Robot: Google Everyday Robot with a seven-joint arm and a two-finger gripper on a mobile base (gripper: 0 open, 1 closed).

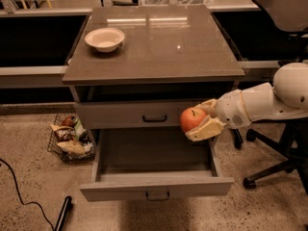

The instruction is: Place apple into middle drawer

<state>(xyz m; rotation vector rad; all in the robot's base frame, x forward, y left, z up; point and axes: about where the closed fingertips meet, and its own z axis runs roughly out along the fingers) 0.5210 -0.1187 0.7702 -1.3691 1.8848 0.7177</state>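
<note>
The red-orange apple [191, 119] is held in my gripper [201, 120], which reaches in from the right on a white arm. The fingers [204, 130] are shut on the apple from above and below. The apple hangs above the right rear part of the middle drawer [154, 186], which is pulled out and shows a plain box interior with a small handle at front centre. The apple is level with the upper drawer front [144, 114] with the black handle.
A white bowl [104, 38] sits on the cabinet top [159, 47] at the left. A wire basket of snacks [67, 138] stands on the floor left of the cabinet. An office chair base [274, 170] is at the right. A black cable and tube [62, 213] lie at the lower left.
</note>
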